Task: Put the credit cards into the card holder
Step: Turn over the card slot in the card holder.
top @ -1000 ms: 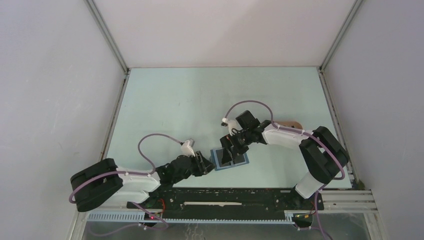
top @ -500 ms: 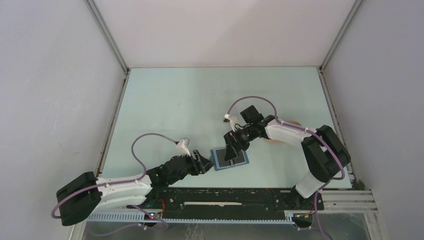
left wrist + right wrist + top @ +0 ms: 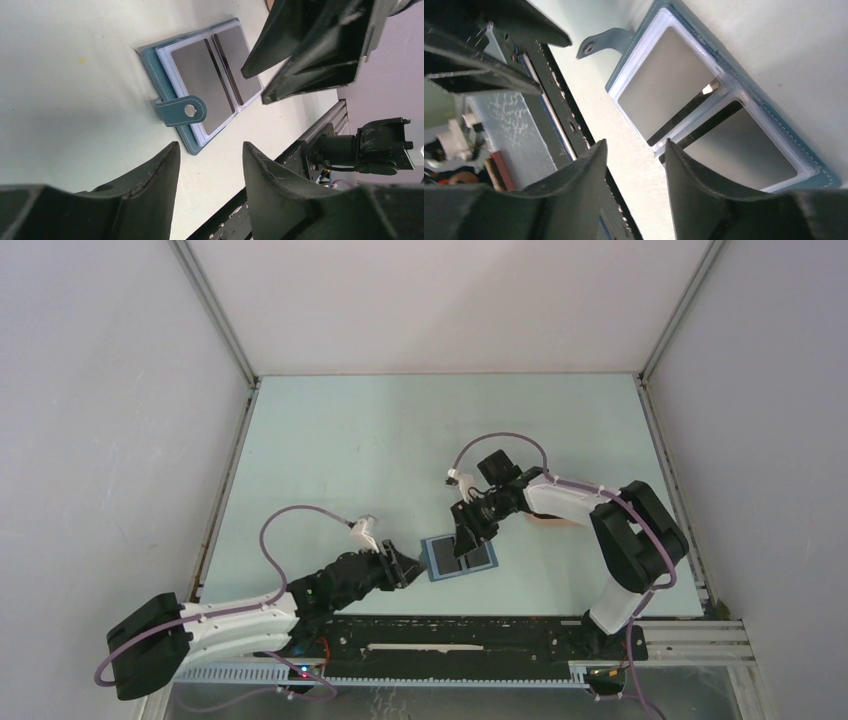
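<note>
The card holder [image 3: 151, 65] lies open and flat on the bench [image 3: 330, 450], near its front edge, between the two arms. Two grey credit cards [image 3: 202, 85] sit in its clear sleeves, one per side, so that part of the task appears done. No loose card shows in any view. Whether more are left cannot be told, because the right arm covers the area behind it, where only a peach-coloured sliver [image 3: 538, 523] shows.

The left end effector [image 3: 210, 150] hovers just beside the holder, fingers apart and empty. The right end effector [image 3: 635, 150] hangs over the holder, likewise parted with nothing between its fingers. The snap strap [image 3: 182, 111] sticks up from the left edge of the holder, and closing the holder is probably the outstanding step.
</note>
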Controlling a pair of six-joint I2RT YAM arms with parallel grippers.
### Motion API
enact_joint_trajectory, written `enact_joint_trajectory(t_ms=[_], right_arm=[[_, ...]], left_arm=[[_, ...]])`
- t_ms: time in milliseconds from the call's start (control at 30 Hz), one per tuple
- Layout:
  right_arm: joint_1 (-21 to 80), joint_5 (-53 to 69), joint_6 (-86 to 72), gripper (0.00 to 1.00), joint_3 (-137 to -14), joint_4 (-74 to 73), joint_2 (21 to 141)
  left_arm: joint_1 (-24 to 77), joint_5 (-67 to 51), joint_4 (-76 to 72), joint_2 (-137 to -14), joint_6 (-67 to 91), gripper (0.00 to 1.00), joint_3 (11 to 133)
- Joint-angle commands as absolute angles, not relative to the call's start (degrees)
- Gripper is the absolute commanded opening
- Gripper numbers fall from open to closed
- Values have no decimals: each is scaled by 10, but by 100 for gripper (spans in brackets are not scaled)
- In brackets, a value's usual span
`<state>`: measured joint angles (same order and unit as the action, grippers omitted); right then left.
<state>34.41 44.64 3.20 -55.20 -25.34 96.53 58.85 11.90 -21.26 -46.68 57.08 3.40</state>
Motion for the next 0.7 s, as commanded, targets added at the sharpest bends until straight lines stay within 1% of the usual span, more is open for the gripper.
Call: enact_joint_trajectory(t_ms=[0, 33, 133, 233, 433, 667], right_arm=[[351, 425, 19, 42, -577, -257, 987], [352, 419, 15, 36, -577, -256, 991], [354, 405, 8, 26, -581, -257, 1008], [356, 392, 3, 21, -589, -262, 1023], [367, 377, 3, 20, -595, -260, 1043], [367, 403, 3, 24, -606, -266, 1058]], left_arm=[[585, 106, -232, -459, 556, 53, 21], [586, 103, -235, -459, 556, 51, 21], [585, 93, -248, -460, 554, 50, 23], [585, 81, -260, -464, 552, 49, 24], [585, 50, -329, -498, 551, 49, 20], [589, 15, -420, -617, 561, 53, 46]])
